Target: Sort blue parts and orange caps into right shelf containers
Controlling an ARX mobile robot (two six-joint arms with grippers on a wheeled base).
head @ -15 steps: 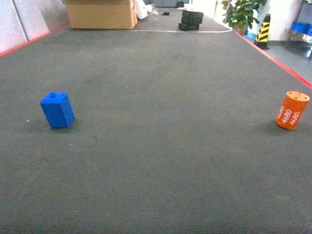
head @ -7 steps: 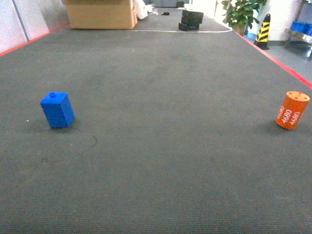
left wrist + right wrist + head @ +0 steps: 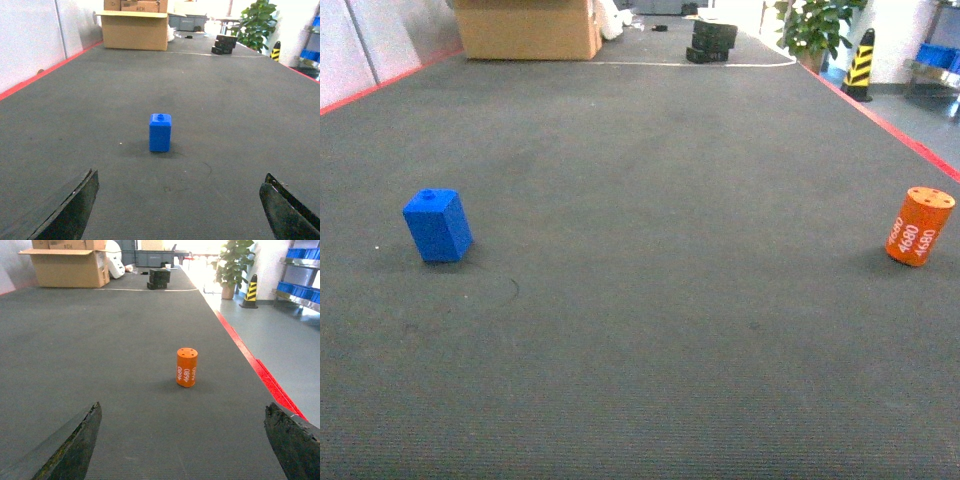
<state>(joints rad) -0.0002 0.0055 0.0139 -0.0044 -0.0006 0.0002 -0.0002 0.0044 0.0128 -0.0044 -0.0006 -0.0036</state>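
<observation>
A blue part stands upright on the dark carpet at the left, and an orange cap lettered "4680" stands at the far right. Neither gripper shows in the head view. In the left wrist view, my left gripper is open, with the blue part centred ahead of it and well beyond the fingertips. My right gripper is open too, and the orange cap stands ahead of it, untouched. Far off to the right, the right shelf holds blue containers.
A red line borders the carpet on the right, with grey floor beyond it. At the far end are a cardboard box, stacked black items, a potted plant and a yellow-black striped bollard.
</observation>
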